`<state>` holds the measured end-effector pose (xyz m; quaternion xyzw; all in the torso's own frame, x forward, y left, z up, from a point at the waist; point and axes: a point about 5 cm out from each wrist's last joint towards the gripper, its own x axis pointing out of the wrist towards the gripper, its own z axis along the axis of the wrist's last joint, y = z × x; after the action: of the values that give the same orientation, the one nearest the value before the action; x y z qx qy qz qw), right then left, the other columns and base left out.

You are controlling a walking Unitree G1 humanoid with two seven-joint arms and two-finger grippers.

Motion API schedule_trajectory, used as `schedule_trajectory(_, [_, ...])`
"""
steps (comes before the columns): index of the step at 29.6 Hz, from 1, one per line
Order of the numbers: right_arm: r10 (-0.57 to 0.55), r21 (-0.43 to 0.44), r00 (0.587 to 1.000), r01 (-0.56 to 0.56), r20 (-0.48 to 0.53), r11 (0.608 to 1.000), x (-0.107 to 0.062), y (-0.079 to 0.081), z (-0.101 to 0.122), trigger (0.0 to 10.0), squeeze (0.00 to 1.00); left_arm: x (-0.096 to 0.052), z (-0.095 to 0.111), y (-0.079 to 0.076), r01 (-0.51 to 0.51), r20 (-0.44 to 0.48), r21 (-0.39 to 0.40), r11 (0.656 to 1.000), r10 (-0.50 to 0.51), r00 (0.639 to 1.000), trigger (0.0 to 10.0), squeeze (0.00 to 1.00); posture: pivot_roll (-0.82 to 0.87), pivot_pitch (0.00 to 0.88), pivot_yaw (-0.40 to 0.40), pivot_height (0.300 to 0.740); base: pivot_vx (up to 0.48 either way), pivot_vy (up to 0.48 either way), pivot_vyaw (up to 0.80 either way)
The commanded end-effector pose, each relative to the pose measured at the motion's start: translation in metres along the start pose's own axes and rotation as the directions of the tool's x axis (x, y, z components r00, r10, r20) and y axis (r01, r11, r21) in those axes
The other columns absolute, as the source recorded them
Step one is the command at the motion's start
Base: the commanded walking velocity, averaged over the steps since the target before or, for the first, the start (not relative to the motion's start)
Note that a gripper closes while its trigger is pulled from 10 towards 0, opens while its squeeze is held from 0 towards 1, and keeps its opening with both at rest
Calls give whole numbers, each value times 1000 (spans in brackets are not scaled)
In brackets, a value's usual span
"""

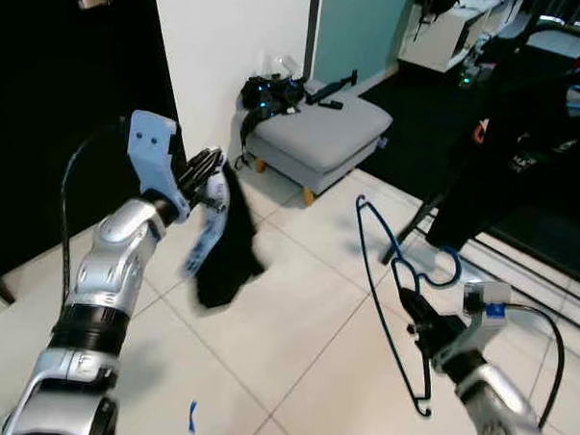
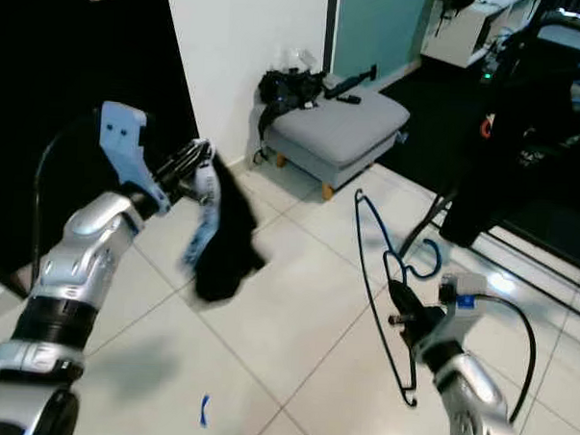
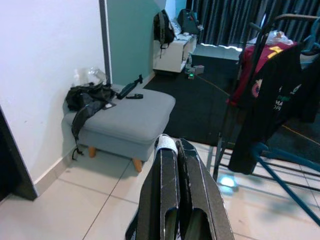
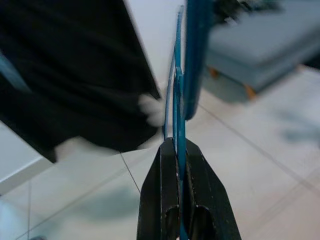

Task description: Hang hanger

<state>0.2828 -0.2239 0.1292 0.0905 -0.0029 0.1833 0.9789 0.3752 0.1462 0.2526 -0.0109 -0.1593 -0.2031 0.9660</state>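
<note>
Blue hanger (image 1: 388,299) clamped in right tool (image 1: 413,314), held upright over floor tiles near rack (image 1: 525,122); left tool (image 1: 203,175) closed on black garment (image 1: 226,248), raised by wall

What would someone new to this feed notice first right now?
Probably the thin blue wire hanger, held upright over the white tiled floor by the right gripper, whose black fingers are shut on it. Next, the limp black garment dangling from the raised left gripper, to the robot's left. Behind stand a grey padded footstool by the white wall and a rack of dark clothes on the right.
</note>
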Motion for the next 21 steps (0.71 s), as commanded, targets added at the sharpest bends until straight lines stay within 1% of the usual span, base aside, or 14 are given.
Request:
schedule_trajectory(1, [62,-22,998,-61,28,998,9,11,17,10000,0,15,5,-12,14,-15,30,999,-14,1000,10000,0,-3,149,32,740,0,0,0])
schedule_trajectory(2, [62,-22,998,-61,28,998,9,11,17,10000,0,15,5,-12,14,-15,30,999,-14,1000,10000,0,-3,149,32,740,0,0,0])
schedule_trajectory(3, [85,-31,996,-84,37,996,12,15,24,10000,0,20,10,-16,18,-10,26,1000,-18,1000,10000,0,-4,149,32,740,0,0,0])
schedule_trajectory(4, [120,-41,992,-118,48,992,14,21,32,10000,0,24,14,-20,37,-7,48,998,-37,999,10000,0,-8,149,32,740,0,0,0])
schedule_trajectory(6, [120,-41,992,-118,48,992,14,21,32,10000,0,24,14,-20,37,-7,48,998,-37,999,10000,0,-8,149,32,740,0,0,0])
schedule_trajectory(7, [192,-59,980,-189,57,980,14,32,45,10000,0,31,22,-25,75,-2,103,992,-75,997,10000,0,-17,153,37,740,0,0,0])
schedule_trajectory(8, [225,-69,973,-221,58,973,13,36,51,10000,0,34,25,-27,89,1,132,987,-90,996,10000,0,-17,153,37,740,0,0,0])
schedule_trajectory(12, [244,-74,968,-239,58,968,12,39,54,10000,0,35,27,-28,96,3,147,984,-97,995,10000,0,-17,153,37,740,0,0,0])
schedule_trajectory(13, [269,-84,961,-264,56,961,11,41,59,10000,0,37,30,-30,105,9,156,982,-107,994,10000,0,-22,154,42,740,0,0,0])
schedule_trajectory(14, [269,-84,961,-264,56,961,11,41,59,10000,0,37,30,-30,105,9,156,982,-107,994,10000,0,-22,154,42,740,0,0,0])
schedule_trajectory(16, [342,-142,940,-337,13,931,0,45,72,10000,0,46,45,-38,114,44,151,982,-122,992,10000,0,-25,156,46,740,0,0,0])
schedule_trajectory(17, [342,-142,940,-337,13,931,0,45,72,10000,0,46,45,-38,114,44,151,982,-122,992,10000,0,-25,156,46,740,0,0,0])
schedule_trajectory(18, [366,-163,930,-363,-7,918,-4,47,76,10000,0,49,50,-41,118,53,149,982,-127,991,10000,0,-26,157,46,740,0,0,0])
schedule_trajectory(21, [386,-182,922,-384,-29,905,-9,47,80,10000,0,51,52,-44,119,55,150,981,-129,990,10000,0,-29,157,47,740,0,0,0])
